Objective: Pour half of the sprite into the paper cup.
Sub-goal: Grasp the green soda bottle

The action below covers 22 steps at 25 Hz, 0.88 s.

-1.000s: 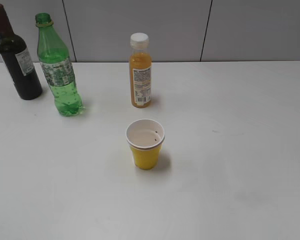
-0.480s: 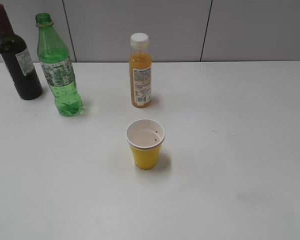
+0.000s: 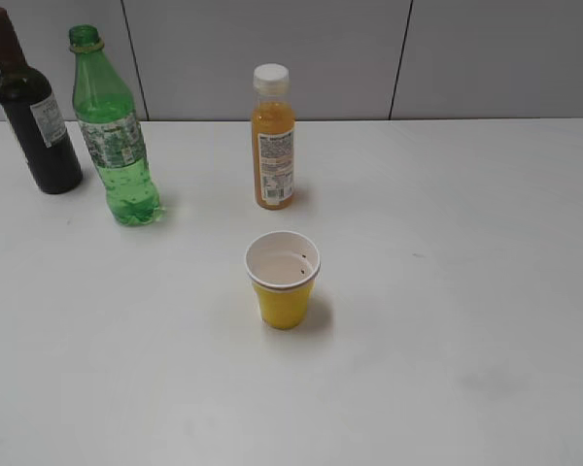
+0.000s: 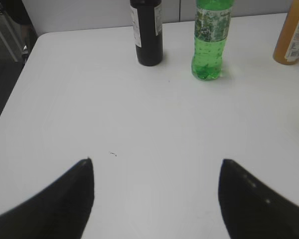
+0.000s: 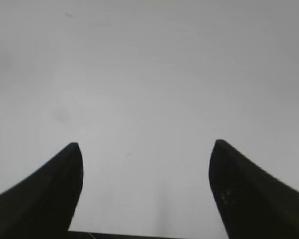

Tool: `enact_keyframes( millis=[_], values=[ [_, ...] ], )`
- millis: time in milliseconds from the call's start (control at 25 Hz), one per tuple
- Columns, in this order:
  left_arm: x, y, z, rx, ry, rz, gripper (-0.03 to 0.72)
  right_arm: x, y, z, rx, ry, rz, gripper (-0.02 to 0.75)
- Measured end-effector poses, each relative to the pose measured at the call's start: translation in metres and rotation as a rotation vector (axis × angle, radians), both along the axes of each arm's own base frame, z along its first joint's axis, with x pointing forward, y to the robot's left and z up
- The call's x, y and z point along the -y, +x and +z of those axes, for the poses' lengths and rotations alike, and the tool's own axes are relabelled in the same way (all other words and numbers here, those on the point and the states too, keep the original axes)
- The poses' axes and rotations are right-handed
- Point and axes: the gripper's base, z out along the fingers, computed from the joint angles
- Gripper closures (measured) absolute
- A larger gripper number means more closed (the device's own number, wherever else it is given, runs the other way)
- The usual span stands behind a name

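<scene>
The sprite (image 3: 114, 136), a tall green bottle with a label band and yellow neck ring, stands upright at the table's far left; it also shows in the left wrist view (image 4: 209, 37). The paper cup (image 3: 283, 280), yellow with a white inside, stands upright in the middle of the table. My left gripper (image 4: 156, 164) is open and empty, well in front of the sprite. My right gripper (image 5: 147, 147) is open and empty over bare table. Neither gripper shows in the exterior view.
A dark wine bottle (image 3: 34, 112) stands left of the sprite, also in the left wrist view (image 4: 148, 30). An orange juice bottle with a white cap (image 3: 273, 141) stands behind the cup. The table's left edge (image 4: 20, 69) shows in the left wrist view.
</scene>
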Motion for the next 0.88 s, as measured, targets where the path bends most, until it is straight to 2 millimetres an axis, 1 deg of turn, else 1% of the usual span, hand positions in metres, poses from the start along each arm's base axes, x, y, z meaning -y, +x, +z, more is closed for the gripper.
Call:
enact_keyframes(
  millis=[200,600,680,880],
  values=[
    [0.000,0.000,0.000,0.000,0.000,0.000,0.099,0.001,-0.024,-0.007,0.107,0.007,0.000,0.146],
    [0.000,0.000,0.000,0.000,0.000,0.000,0.099,0.004,-0.065,0.001,0.383,0.021,0.001,0.146],
    [0.000,0.000,0.000,0.000,0.000,0.000,0.099,0.004,-0.069,0.000,0.400,0.022,0.001,0.146],
    [0.000,0.000,0.000,0.000,0.000,0.000,0.099,0.004,-0.070,-0.004,0.382,0.021,0.001,0.146]
  ],
)
